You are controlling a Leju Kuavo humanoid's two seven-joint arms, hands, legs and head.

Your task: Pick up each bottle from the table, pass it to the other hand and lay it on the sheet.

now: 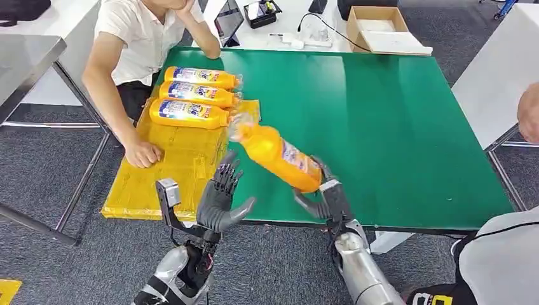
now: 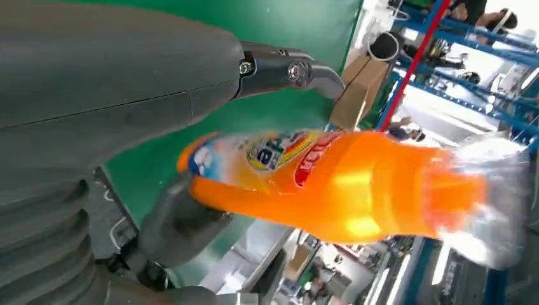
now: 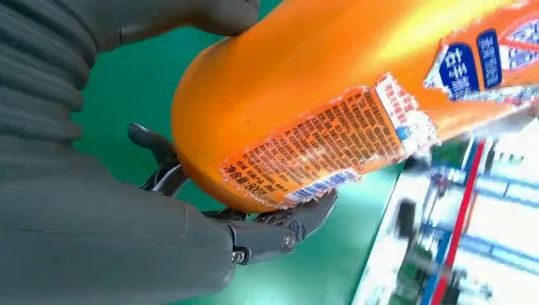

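My right hand (image 1: 325,198) grips the base of an orange bottle (image 1: 279,154) and holds it tilted above the green table (image 1: 381,127), neck pointing toward the yellow sheet (image 1: 178,165). In the right wrist view the fingers (image 3: 286,232) wrap under the bottle (image 3: 318,95). My left hand (image 1: 221,197) is open, fingers spread, just left of the bottle and apart from it. The left wrist view shows the bottle (image 2: 343,184) in front of the open left hand (image 2: 159,95). Three more orange bottles (image 1: 191,95) lie side by side on the sheet.
A person sits at the left with a hand (image 1: 143,154) resting on the sheet. Another person's arm (image 1: 529,114) is at the right edge. A cardboard box (image 1: 378,28) and cables lie on the white table beyond.
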